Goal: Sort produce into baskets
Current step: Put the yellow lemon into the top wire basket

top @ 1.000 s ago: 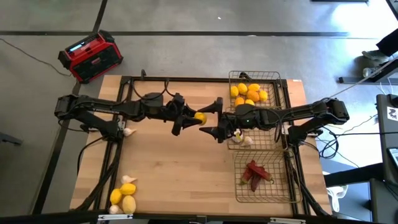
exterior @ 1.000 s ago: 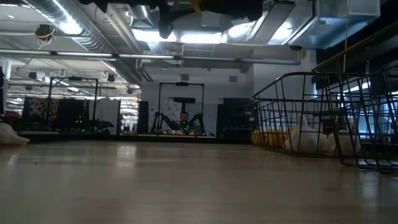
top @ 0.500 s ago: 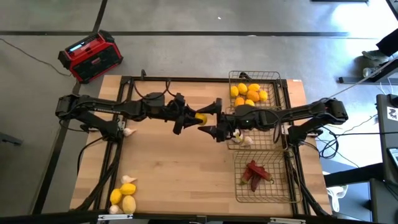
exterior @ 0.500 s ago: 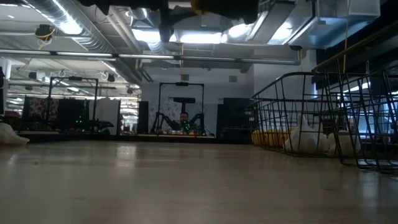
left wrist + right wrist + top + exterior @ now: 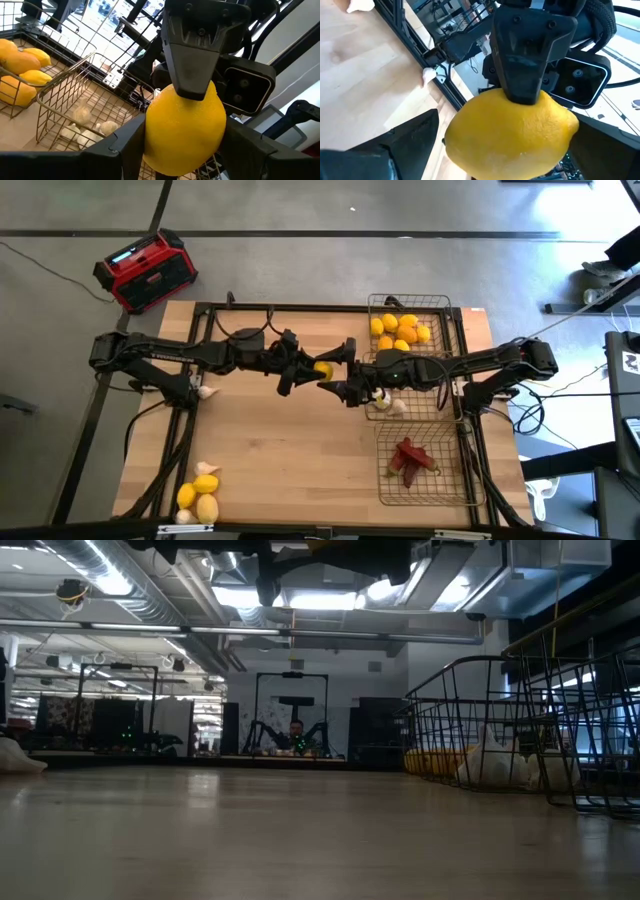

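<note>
Lemon [image 5: 322, 369], mostly visible between grippers left of the garlic basket [image 5: 428, 402]: left gripper [image 5: 316, 370] clamps it, right gripper [image 5: 340, 372] spread wide around it.

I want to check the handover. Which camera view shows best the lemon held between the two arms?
The left wrist view: the lemon fills the picture, gripped by the left hand. The right wrist view shows it equally near. The high view shows it small; the low view, only a yellow sliver at the top.
</note>
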Robot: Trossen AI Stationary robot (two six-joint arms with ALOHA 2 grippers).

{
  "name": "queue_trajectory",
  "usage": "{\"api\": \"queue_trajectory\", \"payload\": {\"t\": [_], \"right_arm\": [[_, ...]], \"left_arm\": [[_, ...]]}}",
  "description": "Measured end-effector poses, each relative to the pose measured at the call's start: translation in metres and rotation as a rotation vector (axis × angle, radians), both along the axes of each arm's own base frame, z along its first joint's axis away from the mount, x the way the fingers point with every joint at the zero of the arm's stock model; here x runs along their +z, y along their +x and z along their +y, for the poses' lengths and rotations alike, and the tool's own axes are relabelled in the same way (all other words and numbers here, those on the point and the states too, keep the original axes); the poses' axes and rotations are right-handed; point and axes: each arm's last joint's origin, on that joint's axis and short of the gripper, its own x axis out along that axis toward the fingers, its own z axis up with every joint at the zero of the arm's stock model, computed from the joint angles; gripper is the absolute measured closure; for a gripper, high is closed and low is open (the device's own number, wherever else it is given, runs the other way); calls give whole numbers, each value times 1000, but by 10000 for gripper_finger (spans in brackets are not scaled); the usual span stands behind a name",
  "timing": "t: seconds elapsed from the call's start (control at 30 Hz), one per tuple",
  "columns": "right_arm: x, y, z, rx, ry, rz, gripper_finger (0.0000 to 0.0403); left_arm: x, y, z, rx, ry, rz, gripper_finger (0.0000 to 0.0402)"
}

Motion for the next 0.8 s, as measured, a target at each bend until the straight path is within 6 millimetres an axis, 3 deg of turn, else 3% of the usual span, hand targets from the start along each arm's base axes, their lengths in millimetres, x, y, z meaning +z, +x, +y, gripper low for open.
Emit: {"api": "queue_trajectory", "payload": {"t": [0.23,0.53,0.8], "right_arm": [[0,0,0,0,-1,-3,20],[0,0,0,-3,23,-2,112],[-1,0,0,-9,49,2,98]], "left_arm": [[-1,0,0,0,1,11,192],[-2,0,0,-8,31,17,192],[-3,0,0,2,46,28,183]]}}
